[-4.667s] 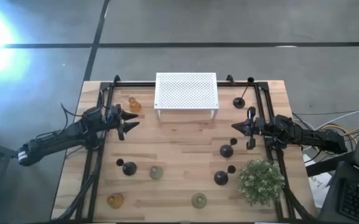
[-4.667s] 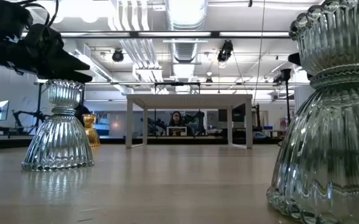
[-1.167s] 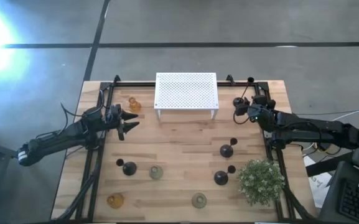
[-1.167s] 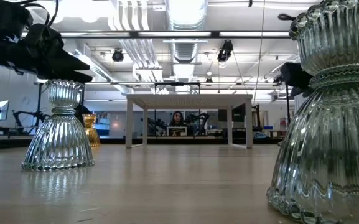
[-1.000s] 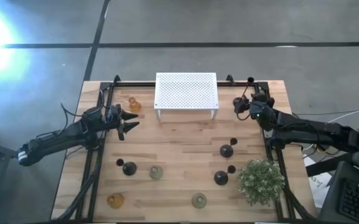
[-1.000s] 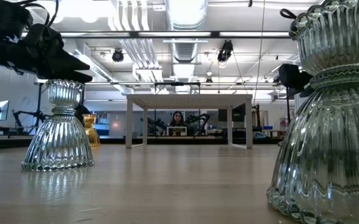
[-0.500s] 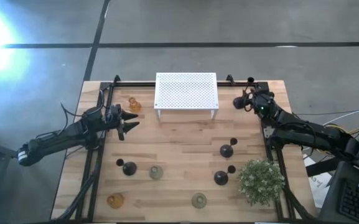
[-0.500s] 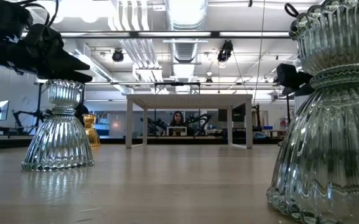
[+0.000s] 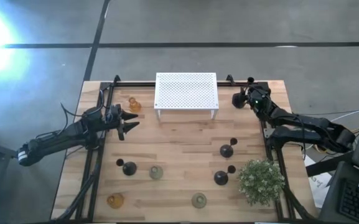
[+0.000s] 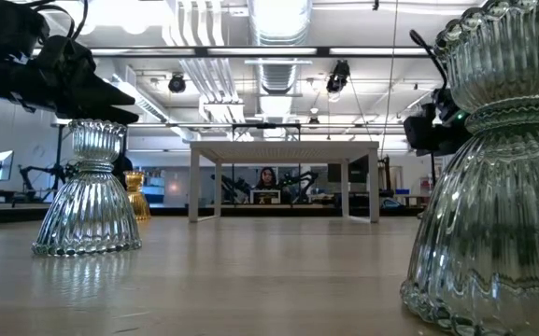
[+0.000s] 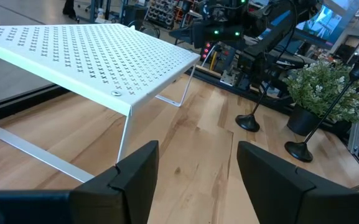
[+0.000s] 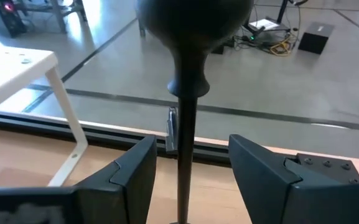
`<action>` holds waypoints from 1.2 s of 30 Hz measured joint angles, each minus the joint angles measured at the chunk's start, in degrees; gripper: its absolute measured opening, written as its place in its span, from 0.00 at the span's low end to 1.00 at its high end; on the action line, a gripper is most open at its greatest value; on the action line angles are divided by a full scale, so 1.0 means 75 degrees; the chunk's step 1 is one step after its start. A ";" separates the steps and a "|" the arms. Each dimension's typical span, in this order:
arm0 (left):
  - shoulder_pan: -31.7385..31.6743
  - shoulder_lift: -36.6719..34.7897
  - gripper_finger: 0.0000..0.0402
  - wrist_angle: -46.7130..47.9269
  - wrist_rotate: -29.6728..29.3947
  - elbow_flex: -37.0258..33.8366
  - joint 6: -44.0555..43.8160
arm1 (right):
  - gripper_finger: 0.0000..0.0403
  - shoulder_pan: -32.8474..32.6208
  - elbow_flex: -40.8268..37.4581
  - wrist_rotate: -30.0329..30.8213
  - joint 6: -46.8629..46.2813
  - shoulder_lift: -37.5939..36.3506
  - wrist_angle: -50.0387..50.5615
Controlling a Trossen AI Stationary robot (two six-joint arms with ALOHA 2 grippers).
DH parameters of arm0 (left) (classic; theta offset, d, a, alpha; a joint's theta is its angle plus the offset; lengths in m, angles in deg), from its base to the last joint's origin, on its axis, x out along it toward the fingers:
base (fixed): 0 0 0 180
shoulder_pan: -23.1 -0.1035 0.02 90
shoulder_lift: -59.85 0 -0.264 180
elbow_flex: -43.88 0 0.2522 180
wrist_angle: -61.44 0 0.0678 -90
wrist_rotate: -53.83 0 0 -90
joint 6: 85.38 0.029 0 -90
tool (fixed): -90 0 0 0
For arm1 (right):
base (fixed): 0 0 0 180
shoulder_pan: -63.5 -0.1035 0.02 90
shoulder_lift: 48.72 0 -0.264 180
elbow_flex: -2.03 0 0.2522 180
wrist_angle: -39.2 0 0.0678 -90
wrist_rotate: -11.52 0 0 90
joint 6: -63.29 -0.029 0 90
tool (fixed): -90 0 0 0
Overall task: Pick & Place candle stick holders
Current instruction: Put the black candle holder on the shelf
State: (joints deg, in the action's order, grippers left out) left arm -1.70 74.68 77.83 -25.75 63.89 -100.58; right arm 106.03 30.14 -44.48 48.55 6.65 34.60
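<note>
Black candle stick holder (image 12: 185, 81) stands at the far right corner of the bench (image 9: 185, 140), its thin stem upright between the spread fingers of my right end effector (image 12: 185, 171). Not yet pinched; gap shows on both sides of the stem.

Risks, as I judge them: stem is narrow and tall over a small round base. If I close off-centre, one finger pushes first and tips it. It sits close to the black rail along the bench edge just beyond my fingers, so a shove could knock it against that or off the bench. Lifting with a loose pinch could let the stem swing or slip down.

Around: white perforated rack (image 9: 186, 91) stands beside me, toward bench centre; its leg shows near the stem in my wrist view, so swinging that way needs height. More black holders (image 9: 227, 150) lie back behind me with the bushy plant (image 9: 261, 179); green and amber glass ones (image 9: 156, 172) sit well apart, nearer the front.

My left end effector (image 9: 131, 120) waits spread and empty on the rack's other side, near an amber holder (image 9: 134, 104).
</note>
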 joint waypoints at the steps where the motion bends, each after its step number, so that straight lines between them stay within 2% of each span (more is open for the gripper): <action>1: 0.0001 -0.0001 0.55 -0.0002 0.0000 0.0000 0.0000 | 0.47 0.0024 0.0000 0.0003 -0.0002 0.0103 -0.0072; 5: 0.0001 -0.0003 0.55 -0.0002 0.0000 -0.0001 0.0000 | 0.37 0.0061 0.0000 0.0029 -0.0006 0.0378 -0.0303; 10: -0.0002 0.0000 0.55 0.0000 0.0000 -0.0001 0.0000 | 0.10 0.0058 0.0000 0.0024 0.0039 0.0408 -0.0432; 12: -0.0001 -0.0003 0.55 -0.0001 0.0000 0.0001 0.0000 | 0.04 0.0055 0.0000 -0.0005 0.0173 0.0312 -0.0435; 19: -0.0002 0.0000 0.55 0.0000 0.0000 0.0002 0.0000 | 0.02 0.0052 0.0491 -0.0606 0.0364 -0.0318 -0.0023; 23: -0.0002 0.0000 0.55 -0.0002 0.0000 -0.0001 0.0000 | 0.02 0.0052 0.1597 -0.0820 0.0754 -0.0526 0.1451; 26: 0.0000 -0.0001 0.55 -0.0002 0.0000 0.0002 0.0000 | 0.02 0.0051 0.2545 -0.1359 0.0982 -0.0532 0.2318; 31: 0.0001 -0.0002 0.55 0.0000 0.0000 -0.0001 0.0000 | 0.02 0.0049 0.3923 -0.2423 0.1368 -0.0288 0.2998; 36: 0.0001 0.0000 0.55 -0.0001 0.0000 0.0000 0.0000 | 0.02 0.0052 0.5017 -0.2949 0.1620 0.0201 0.3475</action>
State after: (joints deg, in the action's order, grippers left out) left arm -1.69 74.68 77.82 -25.75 63.89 -100.58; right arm 106.42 67.77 -66.59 60.70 8.16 60.66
